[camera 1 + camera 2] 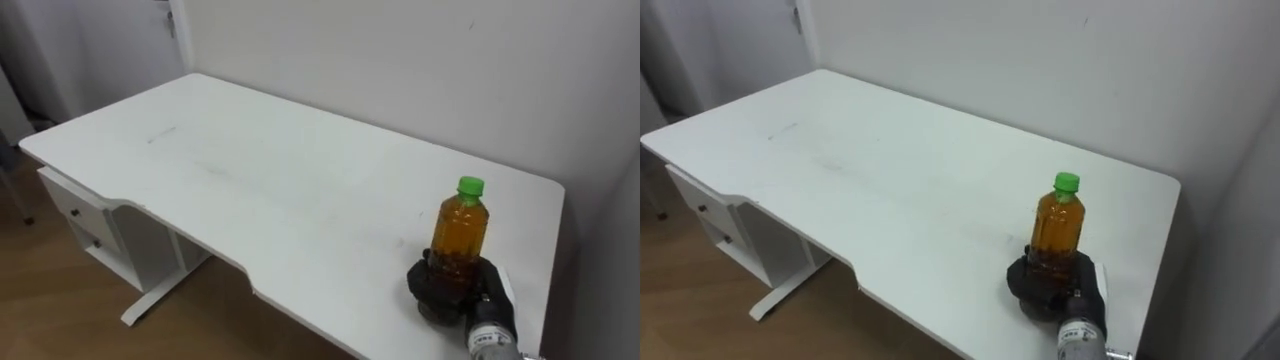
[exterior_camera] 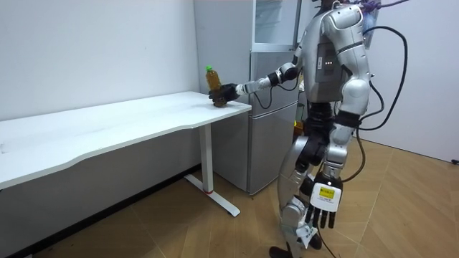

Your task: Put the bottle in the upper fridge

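My right hand (image 1: 450, 287) is curled tight round the base of the bottle (image 1: 461, 230), which stands upright on the table (image 1: 280, 180) by its near corner. I grip low, I judge, so it lifts without tipping. My left hand (image 2: 320, 206) hangs slack-fingered at my side, spare for the fridge (image 2: 271, 143) door just behind my reaching arm.

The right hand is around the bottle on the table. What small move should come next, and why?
Probably lift straight up: the right hand is curled round the bottle, which stands upright near the table corner, and the fridge stands just beyond. The left hand hangs free.
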You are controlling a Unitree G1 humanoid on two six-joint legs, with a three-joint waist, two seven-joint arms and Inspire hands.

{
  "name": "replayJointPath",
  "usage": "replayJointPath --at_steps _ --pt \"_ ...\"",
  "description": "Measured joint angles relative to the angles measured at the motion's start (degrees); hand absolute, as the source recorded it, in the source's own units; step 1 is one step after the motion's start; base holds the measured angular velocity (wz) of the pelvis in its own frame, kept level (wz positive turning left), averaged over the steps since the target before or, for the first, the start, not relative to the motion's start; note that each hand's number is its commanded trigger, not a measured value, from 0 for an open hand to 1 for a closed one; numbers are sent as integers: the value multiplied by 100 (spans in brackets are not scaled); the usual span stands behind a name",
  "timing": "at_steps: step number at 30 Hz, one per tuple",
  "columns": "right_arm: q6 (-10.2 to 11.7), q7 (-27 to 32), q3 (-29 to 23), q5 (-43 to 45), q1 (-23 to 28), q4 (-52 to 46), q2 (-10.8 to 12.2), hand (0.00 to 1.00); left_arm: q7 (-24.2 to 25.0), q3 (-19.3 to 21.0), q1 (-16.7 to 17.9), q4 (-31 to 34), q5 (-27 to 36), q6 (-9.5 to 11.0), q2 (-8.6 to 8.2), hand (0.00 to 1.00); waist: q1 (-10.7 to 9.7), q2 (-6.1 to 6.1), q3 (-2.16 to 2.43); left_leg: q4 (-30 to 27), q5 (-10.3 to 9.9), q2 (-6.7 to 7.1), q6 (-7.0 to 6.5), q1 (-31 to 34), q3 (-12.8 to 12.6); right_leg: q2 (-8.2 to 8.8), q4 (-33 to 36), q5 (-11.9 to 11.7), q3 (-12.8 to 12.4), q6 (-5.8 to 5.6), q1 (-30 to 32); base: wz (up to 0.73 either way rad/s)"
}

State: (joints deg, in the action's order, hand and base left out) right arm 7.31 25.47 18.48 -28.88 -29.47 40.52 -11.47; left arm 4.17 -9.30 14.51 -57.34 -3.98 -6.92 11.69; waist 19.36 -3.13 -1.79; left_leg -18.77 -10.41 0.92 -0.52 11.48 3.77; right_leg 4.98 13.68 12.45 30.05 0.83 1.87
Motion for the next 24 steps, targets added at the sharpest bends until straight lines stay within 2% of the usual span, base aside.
replayJointPath --at_steps 7,9,11,15,18,20,22,24 --pt "-113 -145 54 -3 2 -1 4 100 0 0 4 11 7 6 2 0 -14 4 0 -4 0 -7 0 -6 0 -6 6 0 -12 0 3 0" --pt "-136 -212 55 29 4 -39 9 100 1 15 5 13 2 63 4 0 -20 5 3 13 0 -13 0 -12 -22 -9 11 0 -38 1 17 -5" --pt "-263 -238 56 93 7 -176 17 100 5 30 4 9 -15 97 7 0 -23 6 7 29 0 -22 1 -10 -53 -8 15 -2 -51 3 38 -7" --pt "-541 -326 57 209 158 -1045 -18 100 9 149 3 11 0 108 7 0 -153 29 28 40 0 -16 0 -35 -62 -2 22 -5 -66 -1 37 -1" --pt "-556 -561 64 210 412 -1979 -45 100 8 283 14 -1 -1 110 7 0 -201 30 29 93 1 -26 -1 -201 -166 -7 2 -5 -187 -2 -71 -12" --pt "-552 -772 64 221 532 -2333 -65 100 8 288 17 -2 -2 127 6 0 -236 45 46 148 0 -30 -1 -356 -235 -2 -14 -7 -250 -7 -178 -18" --pt "-553 -960 64 255 612 -2538 -72 100 8 349 38 -6 -3 214 -2 0 -274 39 91 184 0 -48 -1 -448 -342 -1 -11 -7 -333 -10 -225 -19" --pt "-559 -1164 59 369 732 -2838 -140 100 8 522 67 -11 -8 281 -22 0 -372 28 100 302 0 -66 -1 -561 -411 -10 -11 -9 -406 -13 -260 -17"
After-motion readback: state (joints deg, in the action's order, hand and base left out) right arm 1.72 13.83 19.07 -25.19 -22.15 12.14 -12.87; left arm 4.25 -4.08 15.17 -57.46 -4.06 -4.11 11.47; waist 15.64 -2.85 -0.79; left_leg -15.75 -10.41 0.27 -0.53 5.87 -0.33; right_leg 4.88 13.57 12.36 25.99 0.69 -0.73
